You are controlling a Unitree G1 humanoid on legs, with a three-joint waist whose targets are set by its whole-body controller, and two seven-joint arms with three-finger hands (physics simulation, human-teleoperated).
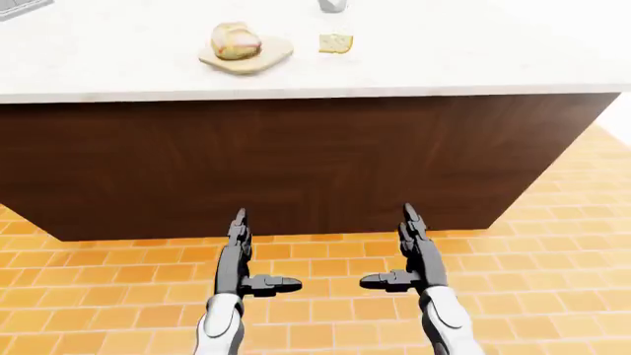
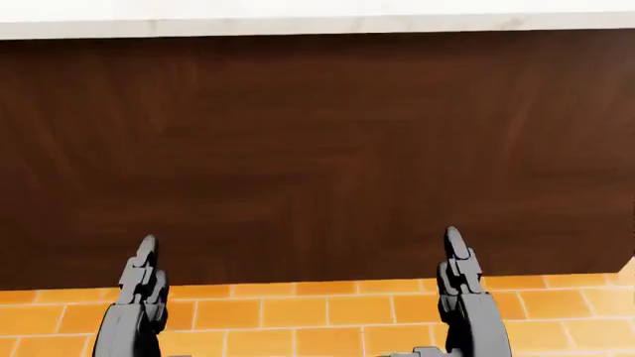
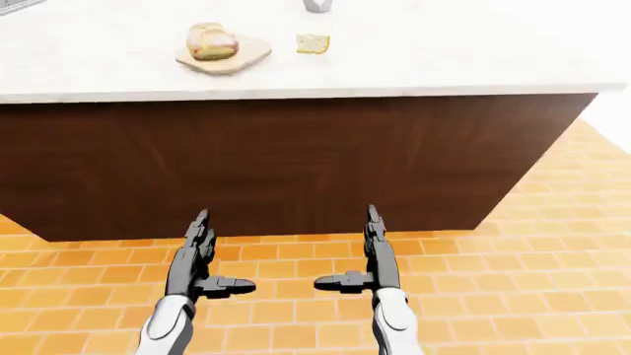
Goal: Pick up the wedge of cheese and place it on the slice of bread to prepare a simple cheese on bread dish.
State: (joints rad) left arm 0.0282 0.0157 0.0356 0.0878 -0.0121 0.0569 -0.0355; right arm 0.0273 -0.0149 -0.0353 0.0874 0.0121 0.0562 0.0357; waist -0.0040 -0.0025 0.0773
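Pale yellow cheese wedge (image 1: 336,43) sits right of your bread (image 1: 234,41), upper centre on the tabletop (image 1: 473,52); both hands' fingers (image 1: 240,229) spread, empty.

A: What's carrying everything?

B: White worktop (image 1: 444,66) on a dark wood-panelled base (image 1: 296,163). Base stands on an orange tiled floor (image 1: 552,244).

A: What's on the worktop?

B: Flat tan cutting board (image 1: 248,58), towards the top left in the left-eye view. The bread (image 1: 234,40) sits on the board. Cheese wedge (image 1: 336,43) lies straight on the worktop, just right of the board, apart from it.

A: Anything else?

B: Grey object (image 1: 332,5) cut off by the top edge, above the cheese; can't identify it. Another grey thing (image 1: 21,7) clipped in the top-left corner, same story.

A: Head view?

B: The worktop's edge, the base panel, the tiled floor and both hands.
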